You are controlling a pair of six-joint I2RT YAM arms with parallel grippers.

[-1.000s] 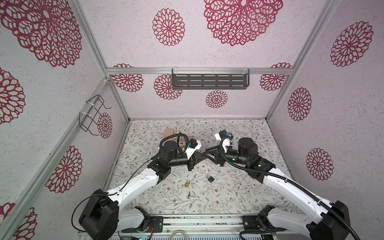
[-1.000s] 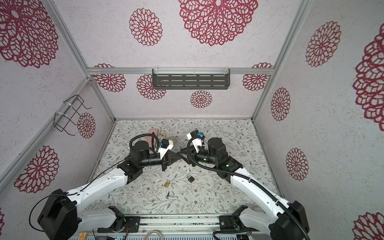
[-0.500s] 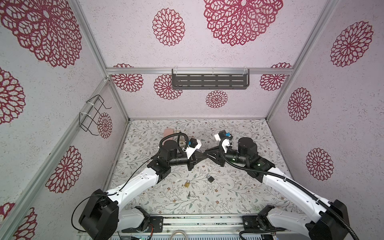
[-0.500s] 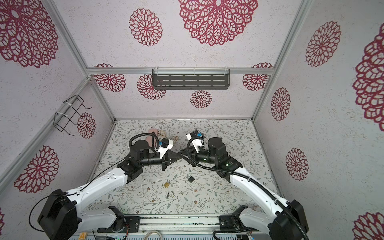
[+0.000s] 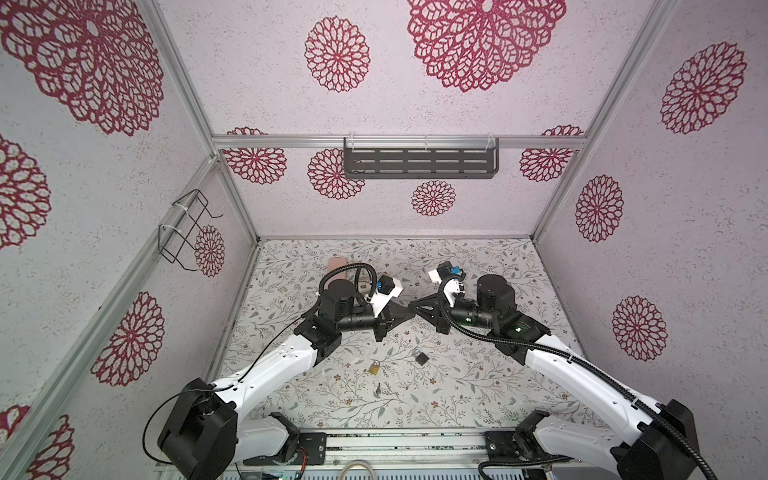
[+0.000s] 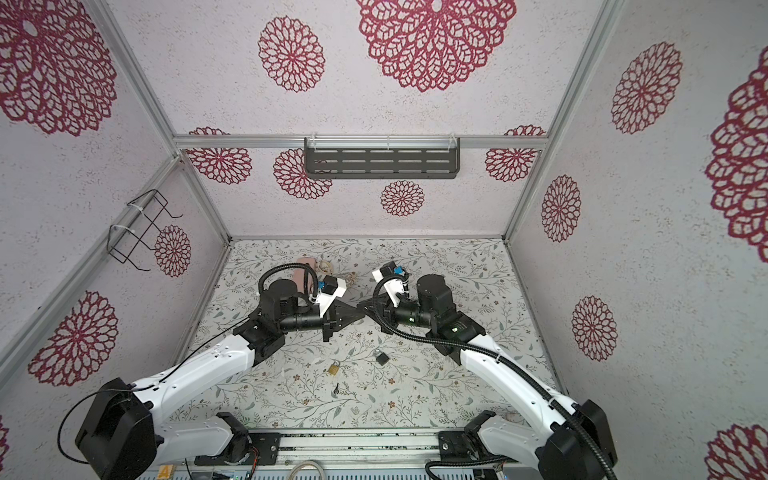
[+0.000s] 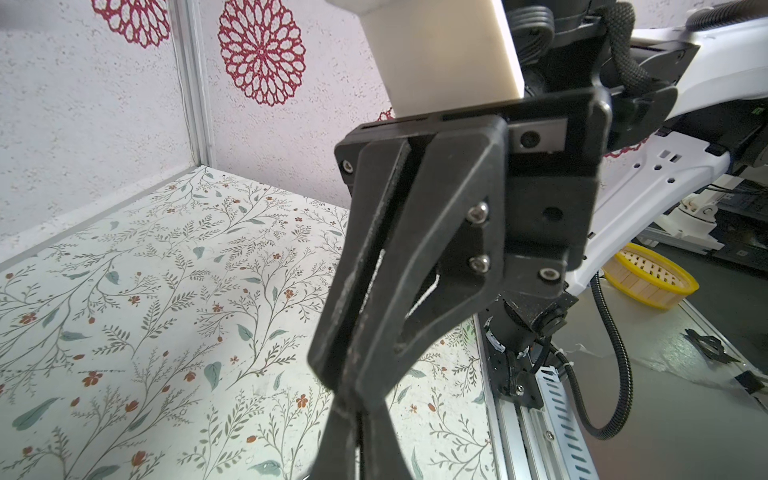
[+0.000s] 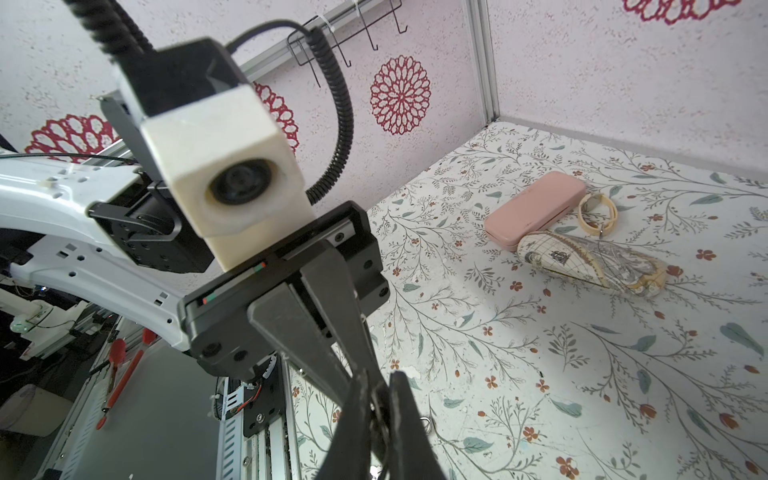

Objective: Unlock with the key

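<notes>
In both top views my two grippers meet tip to tip in the air above the middle of the floral table [image 5: 478,374]. The left gripper [image 5: 404,311] [image 7: 359,409] is shut. The right gripper [image 5: 413,306] [image 8: 380,401] has its jaws nearly shut at the left one's tips. A small grey metal piece [image 8: 377,409], apparently a key, is pinched between them; little of it shows. Below on the table lie a brass padlock [image 5: 375,368], a black padlock [image 5: 420,357] and a small dark key [image 5: 377,390].
A pink case [image 8: 536,210], a patterned pouch [image 8: 582,262] and a pale bangle [image 8: 596,210] lie at the back left of the table. A dark slotted shelf [image 5: 419,162] hangs on the back wall and a wire rack [image 5: 185,226] on the left wall.
The right gripper's jaws have closed on the small metal piece at the left gripper's tips. Both arms have stayed nearly where they were, and the left jaws have stayed shut.
</notes>
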